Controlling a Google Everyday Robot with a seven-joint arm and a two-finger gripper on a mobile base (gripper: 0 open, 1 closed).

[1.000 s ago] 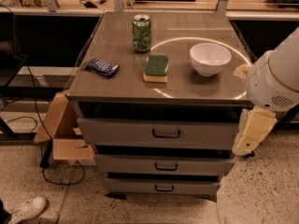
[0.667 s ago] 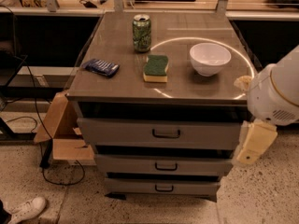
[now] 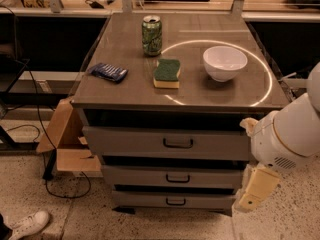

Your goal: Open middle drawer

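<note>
The grey metal cabinet has three stacked drawers. The middle drawer [image 3: 172, 176] has a medium-height grey front with a small dark loop handle [image 3: 178, 178] at its centre, and it looks shut. The taller top drawer [image 3: 167, 143] is above it and the slim bottom drawer [image 3: 172, 200] below. My gripper [image 3: 256, 188], a cream-coloured piece hanging from the white arm [image 3: 287, 134], is at the cabinet's right front corner. It is level with the middle and bottom drawers, right of the handles, and touches no handle.
On the cabinet top [image 3: 125, 91] stand a green can [image 3: 151, 35], a green-and-yellow sponge [image 3: 166, 73], a white bowl [image 3: 225, 62] and a blue packet [image 3: 108, 72]. An open cardboard box [image 3: 67, 144] and cables lie on the floor at the left. A white shoe [image 3: 25, 225] is at the bottom left.
The arm and gripper have moved down and slightly left along the cabinet's right front corner, from top-drawer height to the level of the lower drawers. The drawers have not moved.
</note>
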